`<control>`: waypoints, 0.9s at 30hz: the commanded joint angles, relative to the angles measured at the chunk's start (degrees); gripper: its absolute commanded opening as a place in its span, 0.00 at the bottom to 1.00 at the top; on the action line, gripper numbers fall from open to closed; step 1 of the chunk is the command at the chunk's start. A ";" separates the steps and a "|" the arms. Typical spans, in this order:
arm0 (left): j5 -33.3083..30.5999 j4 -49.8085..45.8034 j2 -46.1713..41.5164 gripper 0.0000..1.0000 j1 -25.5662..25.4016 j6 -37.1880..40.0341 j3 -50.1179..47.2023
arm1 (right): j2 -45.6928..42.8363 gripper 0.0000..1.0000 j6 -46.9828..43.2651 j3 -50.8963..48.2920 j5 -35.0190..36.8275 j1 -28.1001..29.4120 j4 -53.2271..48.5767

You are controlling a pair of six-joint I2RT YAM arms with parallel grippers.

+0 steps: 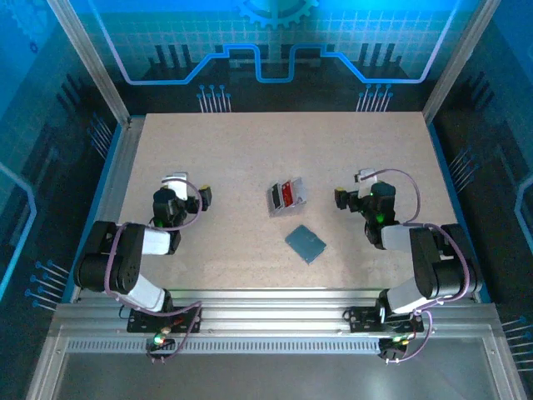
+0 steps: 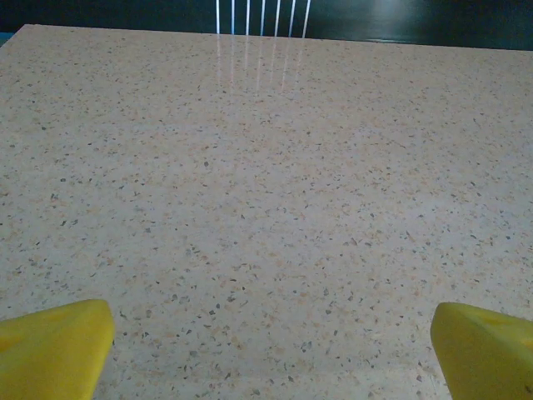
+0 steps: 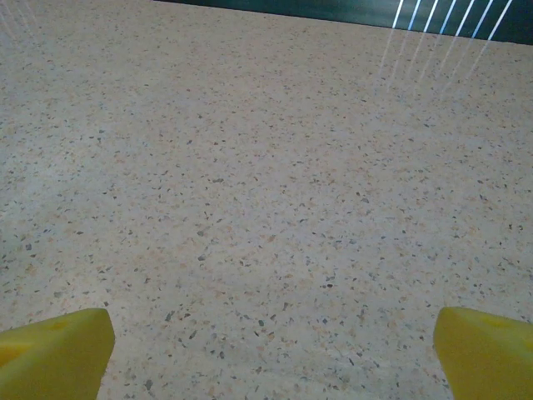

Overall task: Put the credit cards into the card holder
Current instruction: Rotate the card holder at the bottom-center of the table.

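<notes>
The credit cards lie in a small overlapping pile at the table's middle, dark grey on the left and red on the right. The card holder, a flat slate-blue square, lies shut just in front of them, turned at an angle. My left gripper hovers well to the left of the cards, and my right gripper stands to their right. Both are open. In the left wrist view the yellow fingertips stand wide apart over bare tabletop around the left gripper. The right gripper looks the same, with nothing between its fingertips.
The speckled beige table has a blue-lit back wall and metal frame posts at its far corners. A ribbed aluminium rail runs along the near edge by the arm bases.
</notes>
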 commanded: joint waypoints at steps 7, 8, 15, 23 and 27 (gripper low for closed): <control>1.57 0.47 0.24 0.99 0.51 1.02 1.17 | 0.11 1.00 -0.67 0.93 -0.95 -0.64 0.32; 1.58 0.47 0.29 0.99 0.51 1.03 1.17 | 0.11 1.00 -0.62 1.00 -1.43 -0.88 0.17; -2.89 0.24 0.22 0.99 0.60 -0.46 1.18 | 0.20 1.00 -0.08 1.11 -3.11 -1.79 -0.03; -2.64 0.49 0.30 0.99 0.74 -0.64 1.15 | 0.20 1.00 0.10 1.22 -3.38 -2.01 -0.21; -6.09 -1.90 -3.25 0.99 0.95 -2.23 0.95 | -6.12 1.00 1.23 3.73 6.17 -0.38 -9.20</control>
